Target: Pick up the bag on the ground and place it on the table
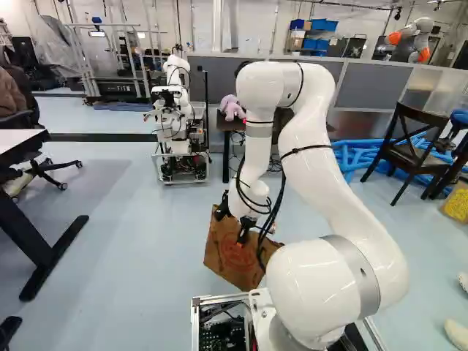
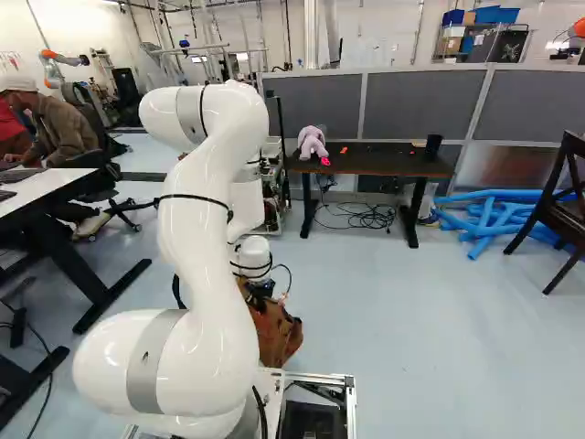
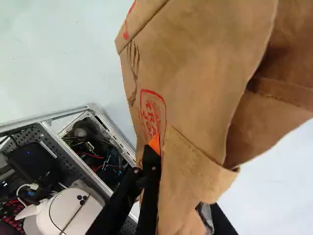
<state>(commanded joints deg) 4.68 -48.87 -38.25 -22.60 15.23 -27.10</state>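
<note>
The gripper [image 1: 242, 238] is closed, its fingers close together, with the brown bag [image 1: 230, 252] caught between them. In the wrist view, one orange pad [image 3: 155, 143] bears on the printed face of the bag, and a folded strip of the bag passes just beside it; the opposite finger is mostly hidden behind the material, so its exact contact cannot be inspected. The bag lies directly at the fingertips, its body extending ahead of the gripper and to both sides of the grip, tilted and creased. In the left base view it shows below and around the gripper; whether its lower end touches the floor [image 1: 139, 241] cannot be determined. The metal frame of the base [image 3: 105, 128] is near the gripper, on the printed side of the bag. Well beyond the gripper stands a dark table [image 2: 388, 163], carrying a pink plush toy [image 2: 312, 142] and, farther to the right, a black cup [image 2: 432, 146]. Another robot [image 1: 174, 117] stands beyond the gripper and to its left. Well to the right of the gripper are blue tubes [image 2: 494, 218] and a dark wooden chair [image 1: 415, 153]; well to its left, a white-topped desk [image 1: 20, 140].
</note>
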